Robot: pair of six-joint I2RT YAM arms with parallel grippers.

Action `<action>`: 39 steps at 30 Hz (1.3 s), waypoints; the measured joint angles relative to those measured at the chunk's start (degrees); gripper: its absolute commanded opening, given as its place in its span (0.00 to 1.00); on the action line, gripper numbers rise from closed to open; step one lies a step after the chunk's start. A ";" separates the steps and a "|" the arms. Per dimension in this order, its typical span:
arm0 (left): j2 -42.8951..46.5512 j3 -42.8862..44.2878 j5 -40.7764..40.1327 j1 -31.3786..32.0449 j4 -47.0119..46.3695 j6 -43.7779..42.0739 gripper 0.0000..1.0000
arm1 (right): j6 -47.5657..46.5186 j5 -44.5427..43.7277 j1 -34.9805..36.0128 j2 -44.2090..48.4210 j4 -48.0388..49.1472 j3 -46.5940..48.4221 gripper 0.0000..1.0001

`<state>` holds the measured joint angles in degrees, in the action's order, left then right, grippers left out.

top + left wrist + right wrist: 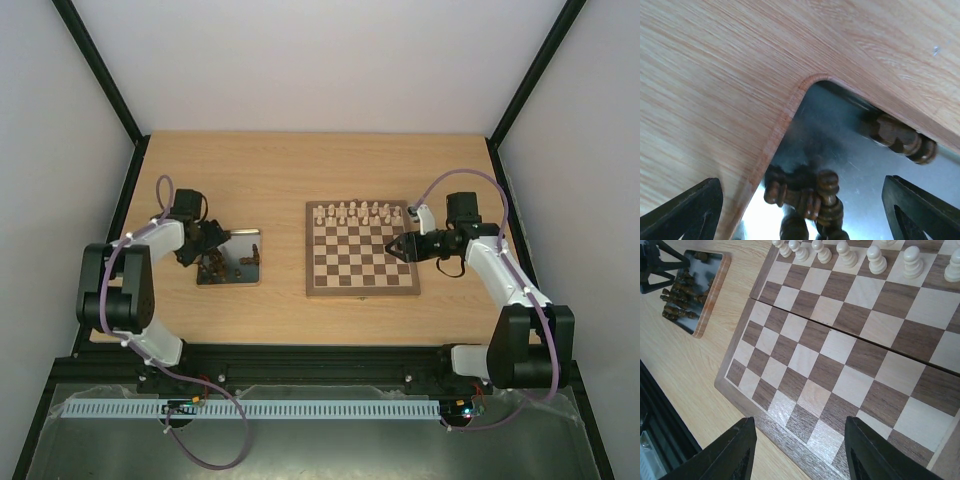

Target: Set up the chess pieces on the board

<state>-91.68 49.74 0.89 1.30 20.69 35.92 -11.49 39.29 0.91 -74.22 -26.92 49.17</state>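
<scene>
The board point(805, 360) has brown and tan checks. The chess pieces point(827, 189) are dark brown, the tray point(840, 135) silver.

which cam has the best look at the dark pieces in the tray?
Left wrist: the dark pieces lie close up, turned shapes clear, some cropped. Top external gives a tiny dark cluster; right wrist shows them small, top left.

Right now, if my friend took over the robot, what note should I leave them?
Left gripper: jaws open, empty, over the metal tray.
Right gripper: jaws open, empty, above the right side of the board.
Dark chess pieces: lying in the tray, none on the board.
Done: light pieces stand along the far side.
Left: move the dark pieces to the bare near rows.
</scene>
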 measured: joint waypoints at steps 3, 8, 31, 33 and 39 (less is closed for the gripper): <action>-2.32 0.70 -0.31 -0.04 -0.26 -1.03 0.85 | -0.02 0.17 0.26 0.00 0.31 0.00 0.52; -3.50 1.53 1.70 0.04 -1.92 -2.99 0.80 | -0.09 0.15 0.52 -0.26 0.37 0.00 0.52; -4.37 2.21 9.70 10.14 -6.78 -11.28 0.73 | -1.51 0.31 0.98 -1.53 1.18 -0.02 0.52; -2.51 2.58 9.81 10.19 -6.27 -11.87 0.73 | -1.75 0.42 1.01 -1.53 1.18 -0.02 0.52; 3.80 7.28 2.23 13.73 -2.08 -12.20 0.67 | -2.27 0.76 1.40 -1.25 1.16 0.02 0.52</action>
<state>-87.88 57.01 3.11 15.03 18.61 23.73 -13.76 40.05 2.31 -75.46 -25.76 49.19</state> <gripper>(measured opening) 0.714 0.522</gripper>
